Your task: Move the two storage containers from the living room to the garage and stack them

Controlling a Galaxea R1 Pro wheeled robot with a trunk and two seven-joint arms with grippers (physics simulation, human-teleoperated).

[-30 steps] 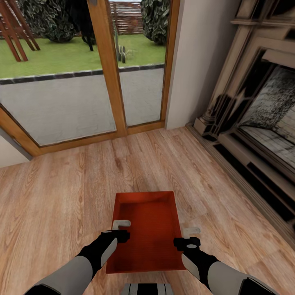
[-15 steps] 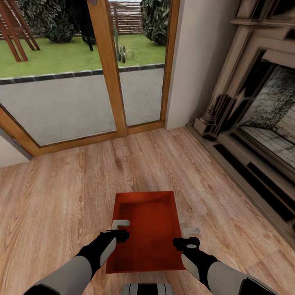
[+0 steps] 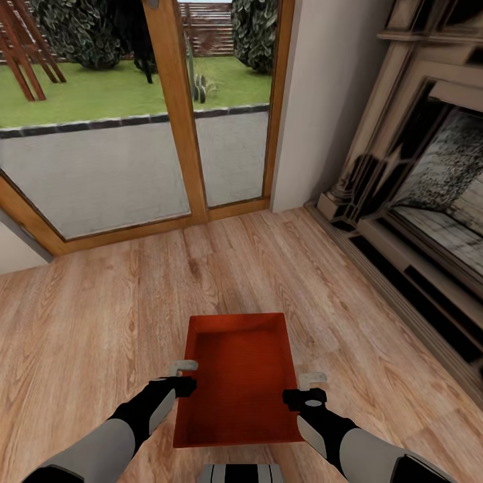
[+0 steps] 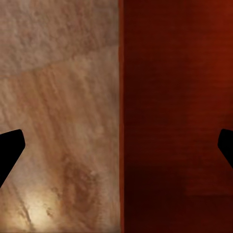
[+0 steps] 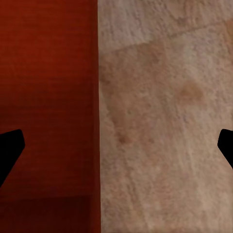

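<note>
Orange-red bin (image 3: 240, 380) on the wood plank floor (image 3: 87, 322), open top up, short way in front of the glass doors (image 3: 134, 114) and to the left of the fireplace (image 3: 429, 194). Only this one bin in view. Left gripper (image 3: 182, 368) over the bin's left wall, straddling it, fingers spread wide; in the left wrist view, dark fingertips (image 4: 9, 150) far apart with the bin's wall edge (image 4: 120, 116) running between them, floor to one side and red interior to the other. Nothing held. Right gripper (image 3: 311, 380) at the bin's right wall, also spread wide; in the right wrist view, fingertips (image 5: 9, 150) far apart straddling the wall edge (image 5: 98, 116), not closed on it. Grey and black forearms reaching in from below on both sides of the bin.
</note>
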